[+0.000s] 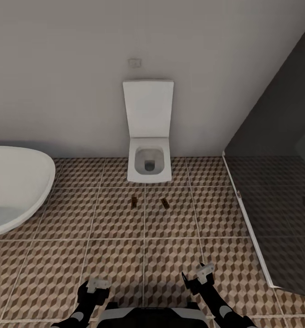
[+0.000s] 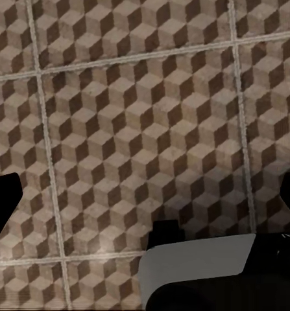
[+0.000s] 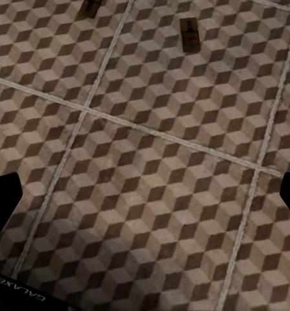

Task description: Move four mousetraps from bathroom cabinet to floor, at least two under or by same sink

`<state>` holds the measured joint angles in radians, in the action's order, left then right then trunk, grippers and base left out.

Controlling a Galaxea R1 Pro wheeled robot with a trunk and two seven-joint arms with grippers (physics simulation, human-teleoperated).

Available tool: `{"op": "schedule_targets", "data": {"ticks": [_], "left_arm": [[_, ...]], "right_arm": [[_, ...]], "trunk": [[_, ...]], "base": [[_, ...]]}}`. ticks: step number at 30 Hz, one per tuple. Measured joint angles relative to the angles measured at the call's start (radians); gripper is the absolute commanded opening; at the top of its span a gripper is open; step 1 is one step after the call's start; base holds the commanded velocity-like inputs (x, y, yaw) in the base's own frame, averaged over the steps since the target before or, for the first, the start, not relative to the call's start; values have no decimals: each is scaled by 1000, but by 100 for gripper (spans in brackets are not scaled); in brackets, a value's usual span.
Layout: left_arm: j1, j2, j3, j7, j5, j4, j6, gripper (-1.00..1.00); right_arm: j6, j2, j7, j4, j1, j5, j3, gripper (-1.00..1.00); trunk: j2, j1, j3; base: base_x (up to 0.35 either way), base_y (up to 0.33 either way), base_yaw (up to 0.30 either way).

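- Head view: two mousetraps (image 1: 134, 201) (image 1: 164, 202) lie on the bathroom floor (image 1: 125, 255) at your 12 o'clock.
- Left pincer (image 1: 97, 286) and right pincer (image 1: 199, 273): wide, empty; two traps left.

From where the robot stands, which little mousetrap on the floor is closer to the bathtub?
The left mousetrap, lying straight in front of the toilet. The other mousetrap lies tilted, farther toward the glass shower wall, away from the bathtub.

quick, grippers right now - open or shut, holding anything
left gripper: open, holding nothing
right gripper: open, holding nothing
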<state>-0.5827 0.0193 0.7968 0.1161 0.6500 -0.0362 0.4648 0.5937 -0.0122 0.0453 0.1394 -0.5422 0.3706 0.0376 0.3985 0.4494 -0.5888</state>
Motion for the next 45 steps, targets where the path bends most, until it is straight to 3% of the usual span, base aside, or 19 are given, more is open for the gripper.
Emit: {"op": "schedule_targets", "data": {"ticks": [29, 34, 45], "left_arm": [[22, 1, 0, 5, 2, 0, 1, 100], [44, 2, -1, 7, 2, 0, -2, 100], [128, 1, -4, 9, 1, 0, -3, 100]], "right_arm": [[-1, 13, -2, -1, 18, -2, 0, 100], [-1, 13, -2, -3, 23, -2, 0, 100], [-2, 15, -2, -4, 91, -4, 1, 100]], "trunk": [[0, 0, 45], [0, 0, 53], [0, 0, 71]], "base": [[0, 0, 0], [0, 0, 0], [0, 0, 0]]}}
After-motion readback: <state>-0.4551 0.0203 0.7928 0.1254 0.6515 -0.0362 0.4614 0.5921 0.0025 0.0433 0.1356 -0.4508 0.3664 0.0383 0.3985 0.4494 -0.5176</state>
